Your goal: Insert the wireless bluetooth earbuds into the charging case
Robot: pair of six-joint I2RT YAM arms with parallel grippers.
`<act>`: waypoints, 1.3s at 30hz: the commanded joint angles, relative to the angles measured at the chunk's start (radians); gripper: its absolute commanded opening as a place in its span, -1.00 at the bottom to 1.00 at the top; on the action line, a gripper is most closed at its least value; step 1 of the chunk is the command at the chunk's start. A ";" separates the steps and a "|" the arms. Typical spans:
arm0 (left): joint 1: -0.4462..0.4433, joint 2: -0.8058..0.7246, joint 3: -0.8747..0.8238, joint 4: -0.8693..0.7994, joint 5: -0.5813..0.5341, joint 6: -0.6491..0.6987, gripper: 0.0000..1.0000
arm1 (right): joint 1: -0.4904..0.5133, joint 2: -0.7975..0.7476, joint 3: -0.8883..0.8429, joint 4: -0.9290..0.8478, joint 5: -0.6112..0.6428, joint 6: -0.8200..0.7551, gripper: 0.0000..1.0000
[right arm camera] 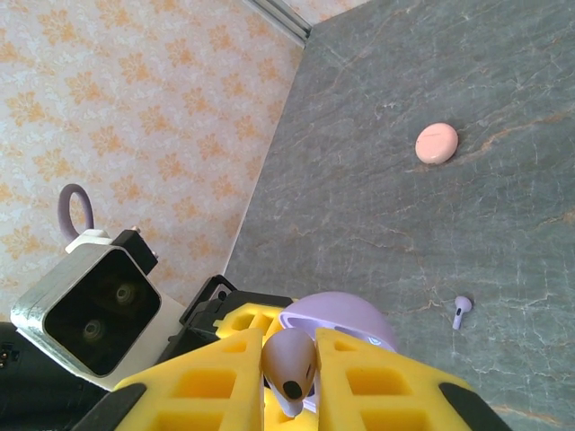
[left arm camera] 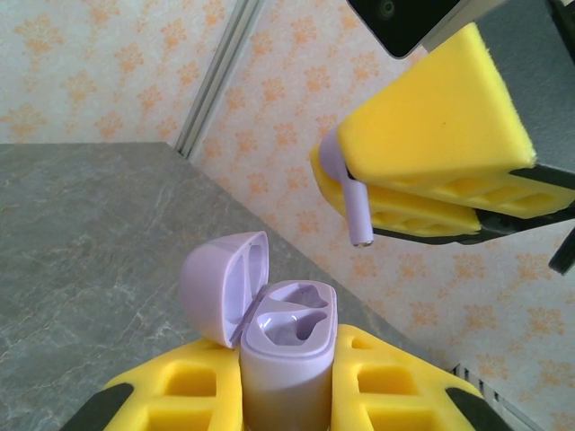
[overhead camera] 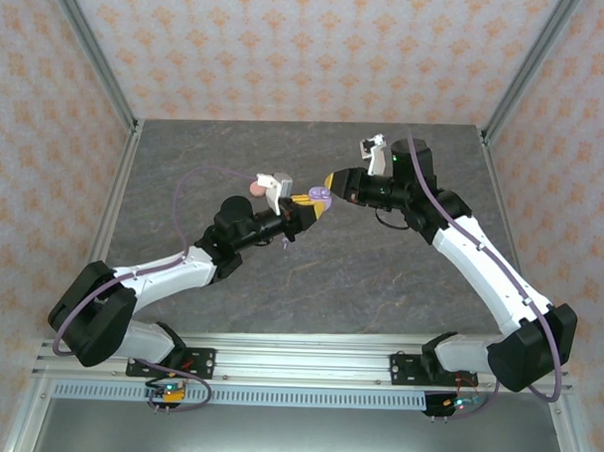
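The left jaws pinch an open lilac plastic charging case [left arm camera: 286, 359], held upright above the grey stone-patterned surface [left arm camera: 81, 233]. The right jaws pinch a lilac stemmed earbud [left arm camera: 355, 202] near the case, not touching. Advisable: align stem over a well, descend slowly, release once seated.
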 commanded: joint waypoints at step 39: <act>-0.013 -0.028 0.074 -0.041 -0.035 -0.053 -0.66 | 0.021 -0.009 0.009 -0.059 0.043 -0.068 -0.61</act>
